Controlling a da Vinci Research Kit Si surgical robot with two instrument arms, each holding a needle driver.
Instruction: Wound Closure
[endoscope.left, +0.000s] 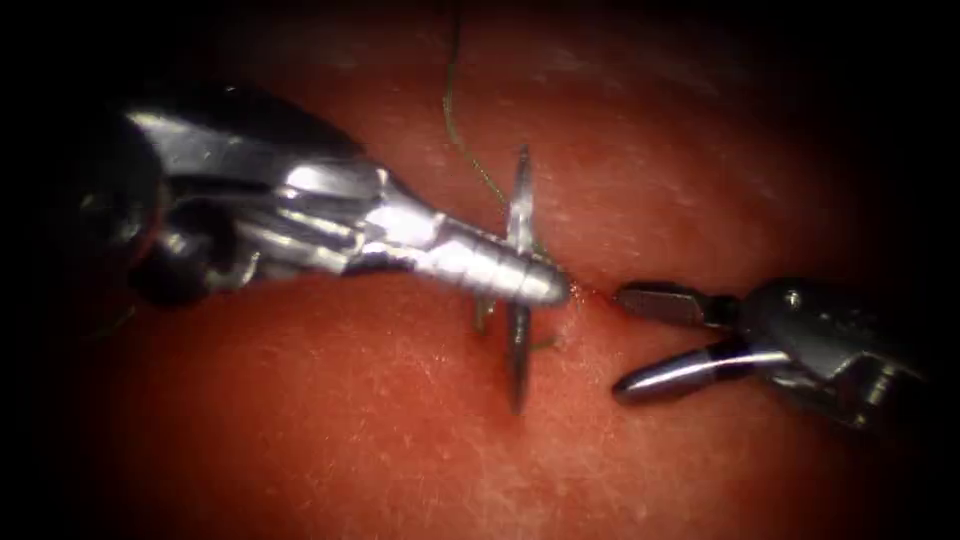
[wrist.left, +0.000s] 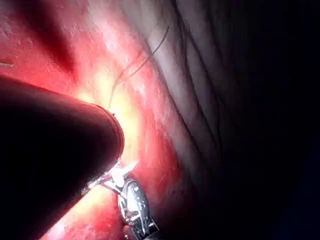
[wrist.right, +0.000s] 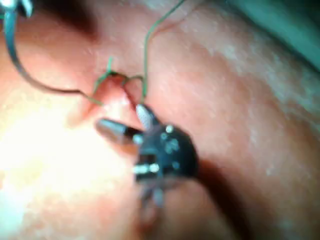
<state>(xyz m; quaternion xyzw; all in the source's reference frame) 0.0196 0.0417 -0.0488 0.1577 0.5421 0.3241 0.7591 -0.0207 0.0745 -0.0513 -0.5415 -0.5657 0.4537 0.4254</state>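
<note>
Needle (endoscope.left: 518, 300) is the thing to watch: my left tool (endoscope.left: 545, 285) has its jaws clenched on it near the middle of the curve, so that in the endoscope view the steel stands almost upright across the jaws, one end above them and the other below. It sits right at the cut (endoscope.left: 590, 292), just left of where the red line shows on the tissue (endoscope.left: 350, 420). My right tool (endoscope.left: 625, 340) lies on the other side, to the right of the cut, jaws spread wide and grasping nothing, their tips pointing left toward the needle and near it but apart. So the left tool has the needle, and the right faces it across the cut.

Green thread (endoscope.left: 460, 130) runs up and away from the needle over the tissue; in the right wrist view thread (wrist.right: 145, 60) tangles in a small knot beside the open right tool (wrist.right: 122, 122).

I cannot tell whether the lower end of the needle enters the tissue or only lies on it; the left jaws hide the stretch they cross, and which end carries the point is hard to make out
</note>
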